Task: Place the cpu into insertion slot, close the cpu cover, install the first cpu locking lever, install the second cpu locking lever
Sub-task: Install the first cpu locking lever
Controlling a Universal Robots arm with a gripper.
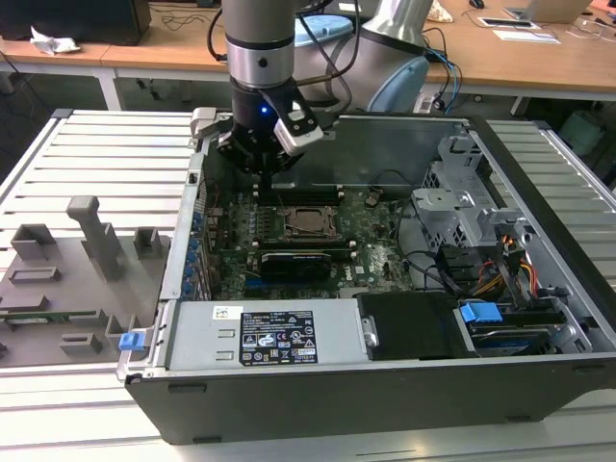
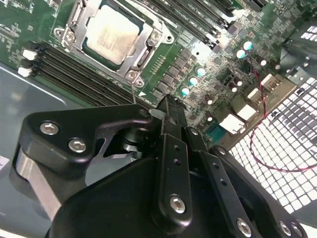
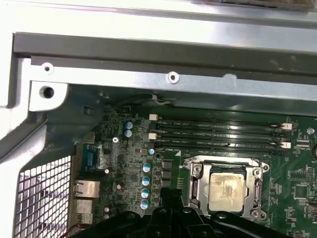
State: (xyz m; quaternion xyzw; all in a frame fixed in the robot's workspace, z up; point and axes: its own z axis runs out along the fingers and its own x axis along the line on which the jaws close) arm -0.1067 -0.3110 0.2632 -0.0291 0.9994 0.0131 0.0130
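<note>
Sitting flat, face up in the square black insertion slot (image 3: pixel 226 191) mid-board: small pale beige-silver square cpu (image 2: pixel 111 32), edges square to the socket, no long axis. Thin metal cpu cover (image 2: pixel 143 49) apparently down around it; levers unclear. Black claw (image 2: pixel 168 106) pinched shut, empty, hovering beside.

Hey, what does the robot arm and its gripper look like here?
The arm is a silver-grey cylinder with a black band and a small blue light at the wrist. A white-and-black camera module is clipped on beside it. The gripper is matte black, with linked bars and silver screws.
</note>
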